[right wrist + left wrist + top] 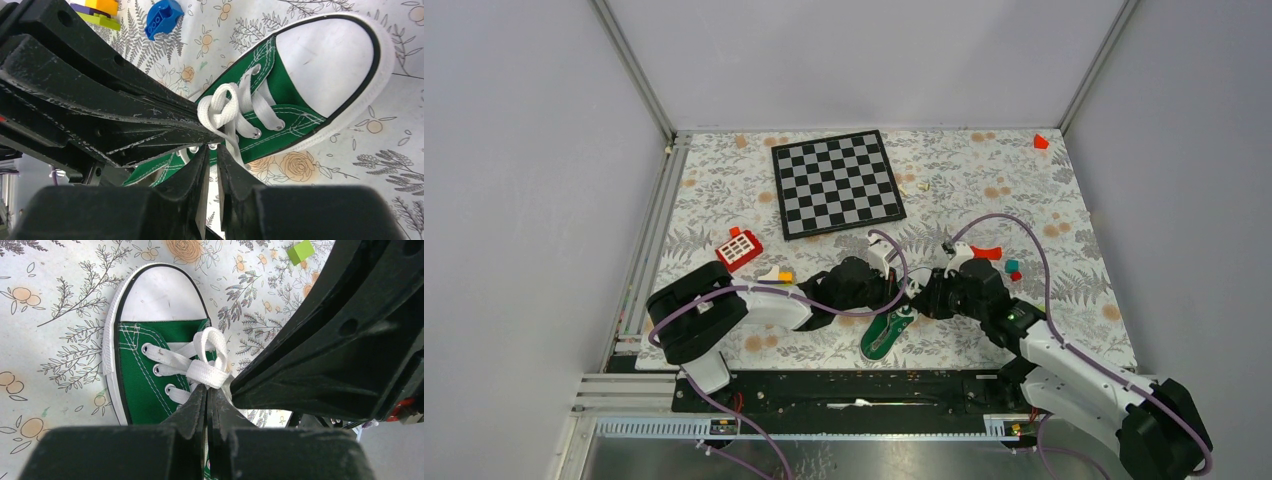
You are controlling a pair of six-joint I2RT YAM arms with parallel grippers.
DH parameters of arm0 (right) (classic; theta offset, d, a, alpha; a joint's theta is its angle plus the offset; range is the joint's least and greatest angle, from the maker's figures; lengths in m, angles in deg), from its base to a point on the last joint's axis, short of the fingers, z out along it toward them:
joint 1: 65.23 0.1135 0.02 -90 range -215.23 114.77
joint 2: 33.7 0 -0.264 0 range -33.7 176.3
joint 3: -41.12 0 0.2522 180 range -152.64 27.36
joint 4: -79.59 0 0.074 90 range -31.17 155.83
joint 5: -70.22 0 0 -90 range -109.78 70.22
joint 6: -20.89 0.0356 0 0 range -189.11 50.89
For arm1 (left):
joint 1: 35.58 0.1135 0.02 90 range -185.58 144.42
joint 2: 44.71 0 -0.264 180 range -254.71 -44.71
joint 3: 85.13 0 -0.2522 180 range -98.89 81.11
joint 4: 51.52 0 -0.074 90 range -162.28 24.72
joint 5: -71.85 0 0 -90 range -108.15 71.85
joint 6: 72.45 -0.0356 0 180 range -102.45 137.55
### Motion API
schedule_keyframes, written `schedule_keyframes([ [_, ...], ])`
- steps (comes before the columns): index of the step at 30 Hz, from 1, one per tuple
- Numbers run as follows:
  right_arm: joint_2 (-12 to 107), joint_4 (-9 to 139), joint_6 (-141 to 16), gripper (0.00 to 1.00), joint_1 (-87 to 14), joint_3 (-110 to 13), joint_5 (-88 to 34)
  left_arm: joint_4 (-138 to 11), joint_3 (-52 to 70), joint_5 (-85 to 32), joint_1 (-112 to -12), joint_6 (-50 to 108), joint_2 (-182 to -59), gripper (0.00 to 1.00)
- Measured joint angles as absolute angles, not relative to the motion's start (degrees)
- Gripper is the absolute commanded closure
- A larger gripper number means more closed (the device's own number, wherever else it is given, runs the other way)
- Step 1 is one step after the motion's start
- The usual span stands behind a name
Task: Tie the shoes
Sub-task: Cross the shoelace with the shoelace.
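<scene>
The shoe [884, 335] is a green canvas sneaker with a white toe cap, lying near the table's front edge between both arms. In the left wrist view the shoe [145, 375] points away and a white lace loop [212, 360] sits at the tips of my left gripper [207, 388], which is shut on it. In the right wrist view the shoe [280, 95] shows loosely knotted laces [220, 107]. My right gripper [212, 150] has its jaws a thin gap apart. A lace strand [235, 147] runs by one fingertip; whether it is pinched does not show. Both grippers [911, 293] meet over the laces.
A chessboard [837, 183] lies at the back centre. A red block [739, 249] and small yellow and white pieces [776, 274] sit left of the shoe. Red and blue pieces [1002, 262] lie to the right, and a red piece [1041, 142] sits in the far right corner.
</scene>
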State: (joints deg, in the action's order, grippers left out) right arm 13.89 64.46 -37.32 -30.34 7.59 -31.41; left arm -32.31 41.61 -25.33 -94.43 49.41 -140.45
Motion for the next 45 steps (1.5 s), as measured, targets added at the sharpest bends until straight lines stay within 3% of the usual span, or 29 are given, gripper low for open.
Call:
schedule_keyframes([
  [20,18.35,67.83,-38.23,0.70,-30.23,8.40,-31.11,-32.55,41.61,-25.22,-94.19,49.36,-140.45,1.00],
  [32,19.90,67.92,-39.48,0.70,-30.23,8.40,-30.17,-32.68,41.58,-25.20,-94.08,49.34,-140.45,1.00],
  [36,21.24,68.29,-39.63,0.77,-30.23,8.40,-30.34,-32.66,41.61,-25.20,-94.08,49.34,-140.43,1.00],
  [40,21.59,68.51,-40.09,1.00,-30.23,8.40,-30.41,-32.64,41.61,-25.18,-94.08,49.36,-140.43,1.00],
  [45,20.41,67.61,-40.66,1.00,-30.23,8.38,-30.45,-32.75,41.48,-25.60,-93.90,49.56,-140.43,1.00],
])
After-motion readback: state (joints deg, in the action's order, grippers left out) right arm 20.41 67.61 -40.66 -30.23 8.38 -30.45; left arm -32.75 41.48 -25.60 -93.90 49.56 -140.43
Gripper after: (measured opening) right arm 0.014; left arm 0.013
